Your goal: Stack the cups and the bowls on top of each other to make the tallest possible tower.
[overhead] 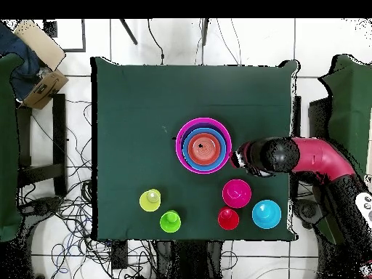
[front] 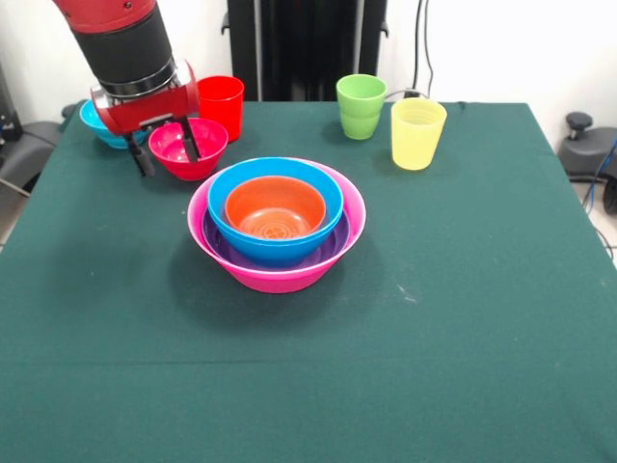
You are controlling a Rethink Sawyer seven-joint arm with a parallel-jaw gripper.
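Note:
The tower (front: 277, 224) stands mid-table: a pink bowl outermost, then a purple bowl, a blue bowl and an orange bowl (front: 275, 208) innermost. It also shows in the overhead view (overhead: 204, 146). My gripper (front: 166, 152) is open and empty. Its fingers (front: 190, 142) overlap the magenta-red bowl (front: 198, 154) in the front view. In the overhead view the gripper (overhead: 238, 160) sits to the right of the tower. The red cup (front: 222, 104), green cup (front: 362, 106) and yellow cup (front: 417, 133) stand upright at the far side. The cyan bowl (front: 94, 120) is partly hidden behind the gripper.
The table has a dark green cloth (front: 434, 318). In the overhead view the cyan bowl (overhead: 267, 213), red cup (overhead: 228, 219), green cup (overhead: 170, 221) and yellow cup (overhead: 150, 200) line the bottom edge of the table. Chairs and cables surround the table.

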